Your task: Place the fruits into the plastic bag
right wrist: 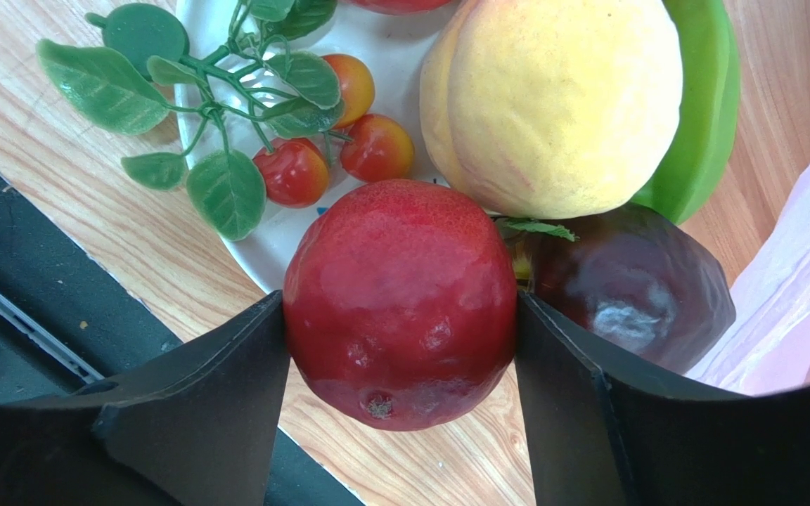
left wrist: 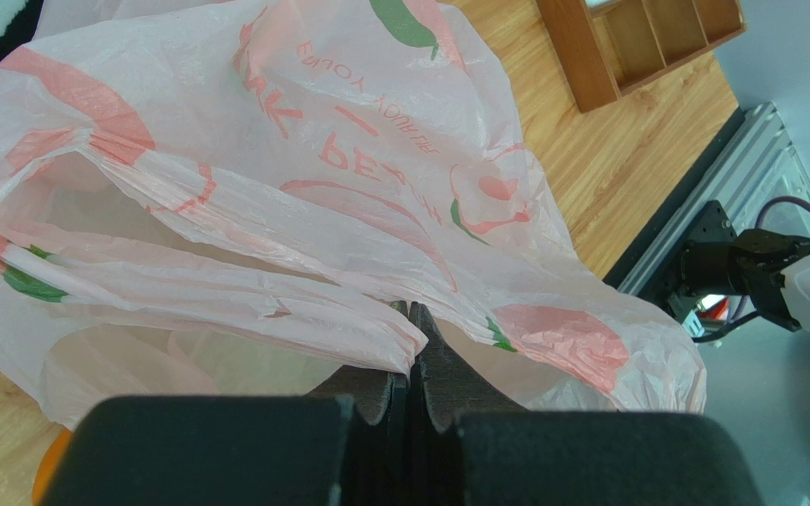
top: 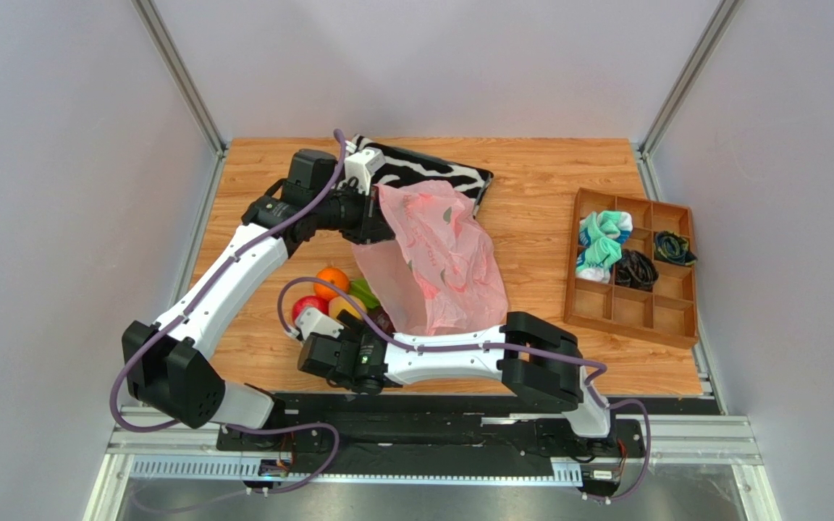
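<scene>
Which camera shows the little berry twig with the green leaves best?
The right wrist view: the berry sprig fills the upper left, leaves and red-orange berries sharp. In the top view I cannot make it out by the right arm. The left wrist view shows mostly the plastic bag, no sprig.

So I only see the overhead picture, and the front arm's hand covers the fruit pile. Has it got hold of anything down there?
Observer: Yes. Its wrist view shows the right arm's fingers against both sides of a red fruit.
Operator: What lies right behind that one?
Observer: A yellow fruit, a dark maroon fruit and a leafy berry sprig, all close together.
Operator: And the other arm, at the back?
Observer: The left arm's fingers are shut, pinching an edge of the pink bag.
</scene>
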Robot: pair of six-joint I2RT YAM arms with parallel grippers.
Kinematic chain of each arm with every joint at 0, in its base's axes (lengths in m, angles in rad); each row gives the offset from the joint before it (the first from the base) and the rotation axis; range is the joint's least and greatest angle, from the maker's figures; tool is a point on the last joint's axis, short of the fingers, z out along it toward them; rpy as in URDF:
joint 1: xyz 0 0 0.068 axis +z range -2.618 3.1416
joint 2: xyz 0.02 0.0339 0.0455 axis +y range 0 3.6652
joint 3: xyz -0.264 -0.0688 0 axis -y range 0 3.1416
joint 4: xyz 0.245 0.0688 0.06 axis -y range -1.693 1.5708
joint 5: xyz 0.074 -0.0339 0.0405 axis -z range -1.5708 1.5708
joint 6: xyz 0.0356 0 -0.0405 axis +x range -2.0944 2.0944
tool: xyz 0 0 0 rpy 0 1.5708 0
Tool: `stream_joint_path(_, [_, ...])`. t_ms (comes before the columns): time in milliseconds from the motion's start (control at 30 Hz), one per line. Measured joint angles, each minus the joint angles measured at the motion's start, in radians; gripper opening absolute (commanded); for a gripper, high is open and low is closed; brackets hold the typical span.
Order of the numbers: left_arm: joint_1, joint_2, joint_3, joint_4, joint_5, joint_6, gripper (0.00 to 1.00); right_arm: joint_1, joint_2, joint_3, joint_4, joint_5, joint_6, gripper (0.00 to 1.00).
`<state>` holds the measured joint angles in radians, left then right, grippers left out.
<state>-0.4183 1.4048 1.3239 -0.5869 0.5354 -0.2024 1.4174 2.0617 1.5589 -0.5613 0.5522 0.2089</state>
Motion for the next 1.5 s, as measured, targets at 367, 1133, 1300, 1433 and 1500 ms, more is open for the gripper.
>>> stream_joint_path(367, [0.0,0.0,0.0,-0.001,0.005,0.0,0.0,0.0,-0.034,-0.053,0.07,-0.053,-0.008,0.42])
stream_joint_path(1133, [0.0,0.0,-0.001,-0.009,0.004,0.003,0.0,0.0,-0.246,-0.188,0.194,-0.216,0.024,0.39])
stream_joint_path(1300, [0.0,0.0,-0.001,-0.01,0.005,0.003,0.0,-0.003,-0.28,-0.188,0.206,-0.235,0.024,0.39])
stream_joint_path(1433, [0.0,0.0,-0.001,-0.015,0.005,0.003,0.0,-0.027,-0.331,-0.211,0.231,-0.276,0.027,0.38])
stream_joint_path(1500, [0.0,0.0,-0.001,-0.016,0.003,0.003,0.0,-0.052,-0.37,-0.234,0.239,-0.302,0.03,0.39])
